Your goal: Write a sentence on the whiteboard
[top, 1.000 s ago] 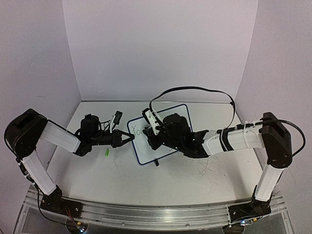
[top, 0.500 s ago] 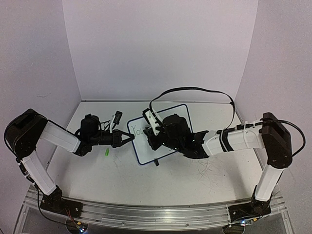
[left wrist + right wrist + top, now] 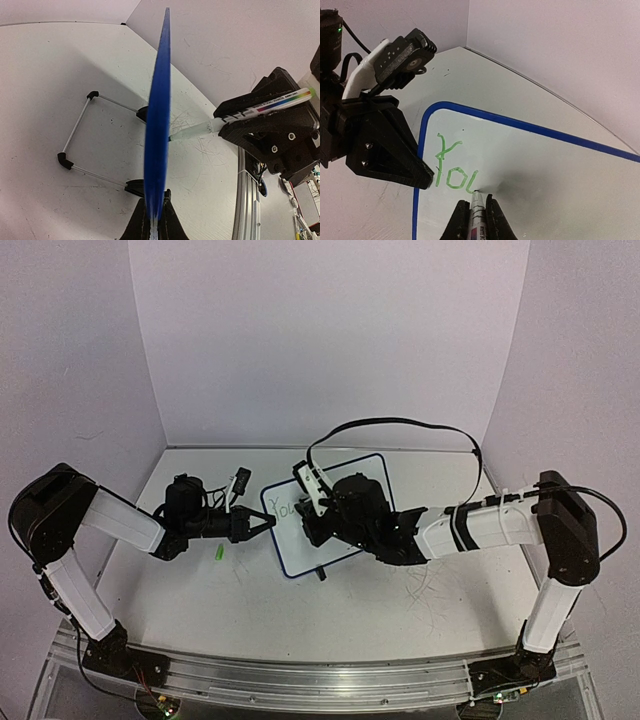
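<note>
The whiteboard [image 3: 292, 540] stands propped on the bench [image 3: 250, 610], in the same spot as a second ago. The left gripper [image 3: 262, 524] still pinches its left blue rim. The right gripper [image 3: 474, 212] is clamped on a marker [image 3: 478, 210] whose tip touches the board. The green sentence [image 3: 451, 167] has grown slightly: "Yo" plus what seems an unfinished "u". The right arm has barely shifted.

White tabletop [image 3: 250, 610]: scuffed; grey scribble scratches [image 3: 430, 585] right of centre.
Small green object [image 3: 218, 553]: lying on tabletop, left of centre.
Pale walls [image 3: 330, 340]: far side, left, right.
Metal rail [image 3: 320, 680]: along near edge.
</note>
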`<state>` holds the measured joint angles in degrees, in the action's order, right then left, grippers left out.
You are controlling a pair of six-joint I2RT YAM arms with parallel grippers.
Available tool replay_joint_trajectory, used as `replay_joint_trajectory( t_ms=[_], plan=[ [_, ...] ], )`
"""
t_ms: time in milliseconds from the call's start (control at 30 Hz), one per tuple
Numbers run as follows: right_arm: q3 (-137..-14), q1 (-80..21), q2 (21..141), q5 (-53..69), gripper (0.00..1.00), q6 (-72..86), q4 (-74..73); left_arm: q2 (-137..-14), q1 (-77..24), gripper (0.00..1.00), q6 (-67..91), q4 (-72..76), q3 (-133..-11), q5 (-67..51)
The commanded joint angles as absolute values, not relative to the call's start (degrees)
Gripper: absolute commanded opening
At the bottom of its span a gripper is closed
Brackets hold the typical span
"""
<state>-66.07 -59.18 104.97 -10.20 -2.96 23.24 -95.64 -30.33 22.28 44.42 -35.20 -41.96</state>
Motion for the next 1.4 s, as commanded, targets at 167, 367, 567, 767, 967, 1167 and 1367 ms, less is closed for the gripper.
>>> replay_joint_trajectory(
  t_ms=[167,367,567,767,967,1167,1367],
  plan=[
    [-69.4,-58.4,105.3,-14.7,0.00,-3.3,24.5,-94.3,-30.8,0.00,19.6,42.6,-35.4,-42.9],
    [-70.0,-58.4,105.4,-14.6,0.00,-3.7,24.5,-94.3,-30.8,0.00,19.6,42.5,-35.3,-42.9],
    [-69.9,-58.4,105.3,-14.4,0.00,-3.7,24.6,-94.3,-30.9,0.00,19.6,42.5,-35.3,-42.8],
    [-69.8,-58.4,105.7,-13.8,0.00,-3.7,24.6,-94.3,-30.8,0.00,19.6,42.5,-35.4,-42.8],
    [-68.4,-58.5,106.0,-13.1,0.00,-2.8,24.5,-94.3,-30.9,0.00,19.6,42.5,-35.4,-42.8],
    [-67.0,-58.4,105.9,-12.9,0.00,-2.3,24.2,-94.2,-30.9,0.00,19.6,42.4,-35.6,-42.9],
    [-65.9,-58.5,105.7,-12.5,0.00,-1.7,23.7,-94.1,-30.8,0.00,19.6,42.3,-35.4,-42.8]
  ],
)
